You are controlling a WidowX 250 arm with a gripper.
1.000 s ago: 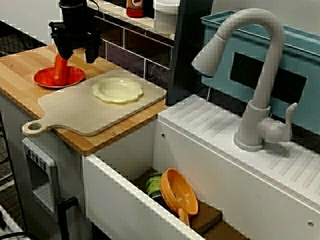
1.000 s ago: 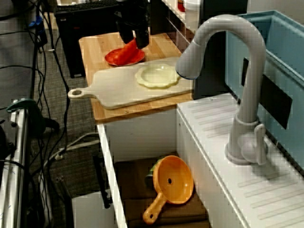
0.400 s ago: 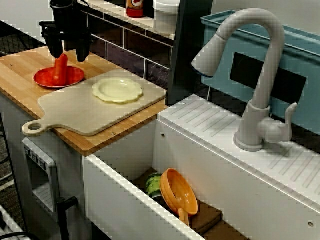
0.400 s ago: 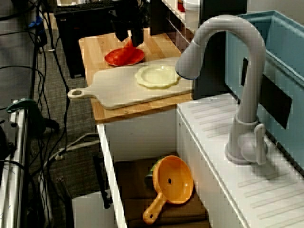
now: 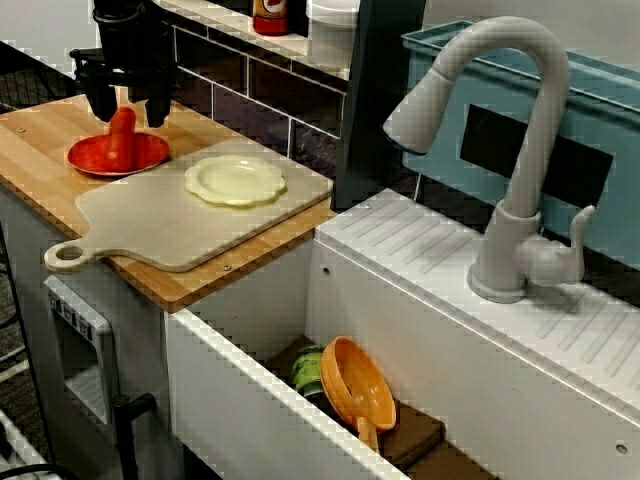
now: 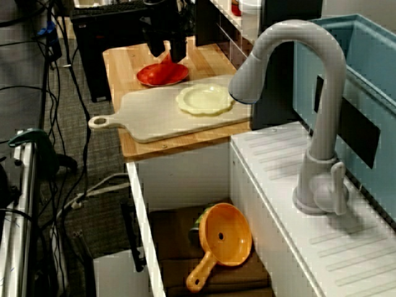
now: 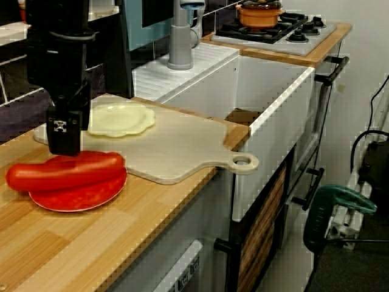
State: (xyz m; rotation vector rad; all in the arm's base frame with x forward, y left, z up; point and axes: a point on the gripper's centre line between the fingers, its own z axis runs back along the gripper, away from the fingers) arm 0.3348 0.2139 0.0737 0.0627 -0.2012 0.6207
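- The end effector (image 5: pixel 128 100) hangs just over the sausage (image 7: pixel 67 171), fingers spread, pinching nothing; cannot tell if they touch.
- The sausage lies across the red plate (image 7: pixel 76 196) on the wooden desk (image 5: pixel 40 150).
- The board (image 5: pixel 170 220) is just beside the plate, with a yellow dish (image 5: pixel 235 180) on it.
- An orange strainer (image 5: pixel 362 385) is in the sink (image 5: pixel 230 400).

Shows one red plate (image 5: pixel 95 158), one pale yellow plate (image 5: pixel 235 180), one red sausage (image 7: pixel 67 170) and one cutting board (image 5: pixel 170 225). Adds one faucet (image 5: pixel 510 150), one orange strainer (image 5: pixel 362 385), one green can (image 5: pixel 308 372), one pot (image 7: pixel 261 13), one gripper (image 5: pixel 128 108).
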